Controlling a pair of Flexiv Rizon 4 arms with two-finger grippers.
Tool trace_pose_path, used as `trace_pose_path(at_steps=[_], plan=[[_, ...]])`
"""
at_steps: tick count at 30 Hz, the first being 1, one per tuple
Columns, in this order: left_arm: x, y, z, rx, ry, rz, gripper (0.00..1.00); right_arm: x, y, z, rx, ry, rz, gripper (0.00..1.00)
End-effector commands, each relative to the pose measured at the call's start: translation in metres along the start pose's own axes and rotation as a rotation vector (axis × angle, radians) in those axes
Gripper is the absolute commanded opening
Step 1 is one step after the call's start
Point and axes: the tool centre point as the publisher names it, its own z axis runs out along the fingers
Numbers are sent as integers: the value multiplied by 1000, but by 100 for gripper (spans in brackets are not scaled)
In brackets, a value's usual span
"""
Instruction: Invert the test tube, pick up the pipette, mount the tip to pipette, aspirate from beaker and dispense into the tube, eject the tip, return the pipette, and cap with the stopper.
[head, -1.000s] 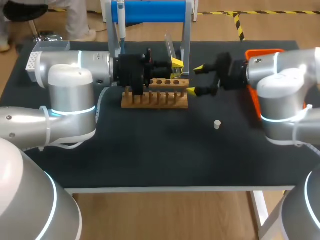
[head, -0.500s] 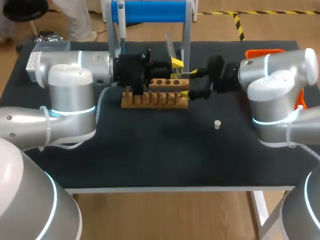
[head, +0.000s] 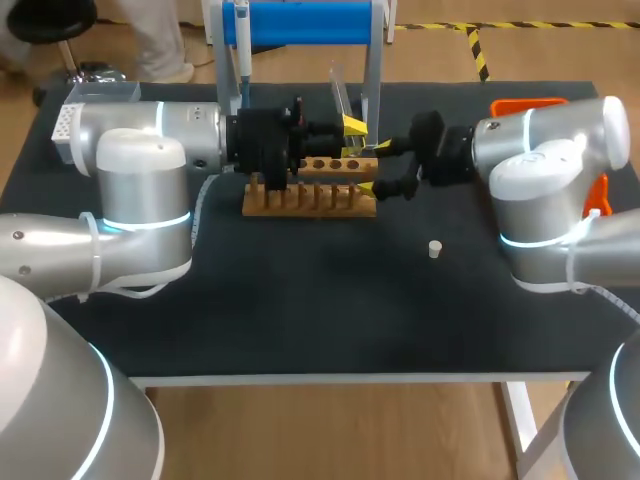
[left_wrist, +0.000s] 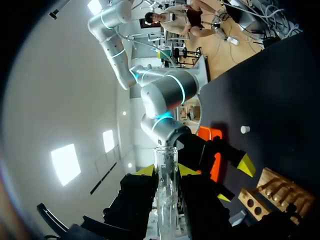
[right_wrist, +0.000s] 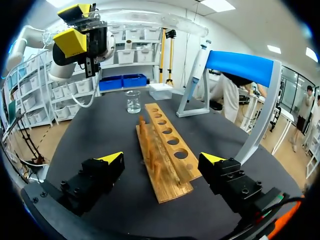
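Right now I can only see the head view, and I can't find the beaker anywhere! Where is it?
Observer: The right wrist view shows it: the beaker stands on the table past the far end of the rack, well ahead of the right gripper.
Operator: Is the test tube held properly?
Observer: Yes. In the left wrist view the left gripper is shut on it, its open mouth pointing away from the gripper.
Operator: Is the right gripper bumping the rack?
Observer: No. The right wrist view shows its fingers open, one on each side of the rack's near end, with a gap on both sides.
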Motion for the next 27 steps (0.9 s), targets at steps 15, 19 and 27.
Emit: trace_pose_path(at_steps=[15, 19, 27], plan=[[-12, 24, -8, 33, 75, -434, 0, 0, 0, 0, 1, 0, 0, 100], [-15, 31, -10, 32, 58, -554, 0, 0, 0, 0, 1, 0, 0, 100], [-14, 36, -15, -17, -15, -785, 0, 0, 0, 0, 1, 0, 0, 100]])
